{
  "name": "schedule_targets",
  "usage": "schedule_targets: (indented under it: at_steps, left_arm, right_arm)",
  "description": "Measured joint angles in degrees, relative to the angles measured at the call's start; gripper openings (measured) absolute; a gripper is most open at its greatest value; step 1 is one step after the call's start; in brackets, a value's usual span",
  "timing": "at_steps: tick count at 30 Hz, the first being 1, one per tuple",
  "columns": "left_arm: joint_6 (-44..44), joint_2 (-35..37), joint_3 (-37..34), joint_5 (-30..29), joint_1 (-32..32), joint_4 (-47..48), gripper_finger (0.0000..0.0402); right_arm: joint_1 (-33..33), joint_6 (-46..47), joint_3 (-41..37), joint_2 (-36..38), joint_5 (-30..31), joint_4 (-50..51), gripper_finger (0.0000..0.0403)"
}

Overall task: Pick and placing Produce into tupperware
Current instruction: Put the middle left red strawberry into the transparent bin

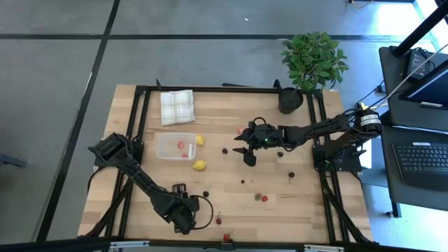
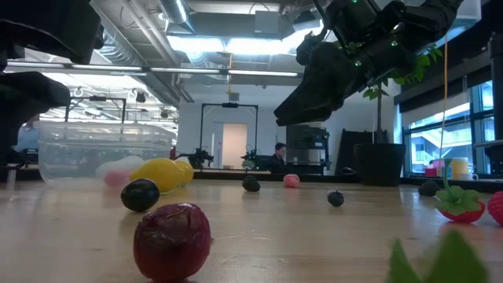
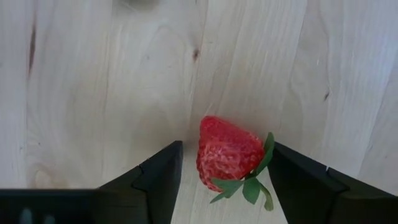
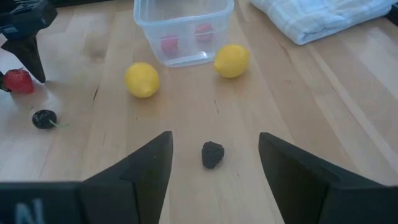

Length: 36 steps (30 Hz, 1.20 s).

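Down near the table's [image 1: 329, 210] front edge, the left gripper [image 3: 224, 180] stands wide open, a strawberry [image 3: 229, 154] squarely between its fingers, stem end toward the wrist. Mid-table, the right gripper [image 4: 214, 168], equally wide and empty, hangs above a dark berry [image 4: 212, 154].

Wooden table [image 1: 315, 203] with tupperware [image 1: 175, 145], lemons [image 1: 199, 165], cloth [image 1: 176, 106], plant pot [image 1: 290, 100].

My left gripper [image 1: 183, 218] sits low at the table's near edge, fingers [image 3: 155, 177] spread apart and pointing down. My right gripper [image 1: 246, 152] hangs raised over mid-table, arm extended, fingers [image 4: 146, 165] wide apart.
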<state>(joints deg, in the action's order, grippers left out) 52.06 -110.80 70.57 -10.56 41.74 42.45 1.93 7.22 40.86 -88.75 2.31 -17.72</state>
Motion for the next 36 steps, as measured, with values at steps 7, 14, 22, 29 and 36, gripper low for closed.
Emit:
schedule_targets:
  at_steps: [7, 14, 22, 29, 36]
  left_arm:
    - [0.07, 0.0, 0.0, 0.69, -0.24, -0.08, 0.0163]
    - [-0.07, -0.01, 0.0, 0.41, -0.54, 0.28, 0.0121]
    - [0.22, 0.23, 0.01, 2.44, -1.97, 2.04, 0.0146]
    - [0.24, 3.23, -0.11, 2.28, -3.93, 7.77, 0.012]
    - [0.14, 8.19, -0.11, -0.37, -6.71, 14.86, 0.014]
  right_arm:
    - [0.0, -0.06, 0.0, 0.0, 0.0, 0.0, 0.024]
    - [0.0, -0.15, 0.0, 0.0, 0.0, 0.0, 0.024]
    - [0.02, -0.2, 0.0, 0.0, 0.0, 0.0, 0.024]
    - [0.01, -1.56, 0.0, 0.0, 0.0, 0.0, 0.024]
    - [0.01, -1.47, 0.0, 0.0, 0.0, 0.0, 0.024]
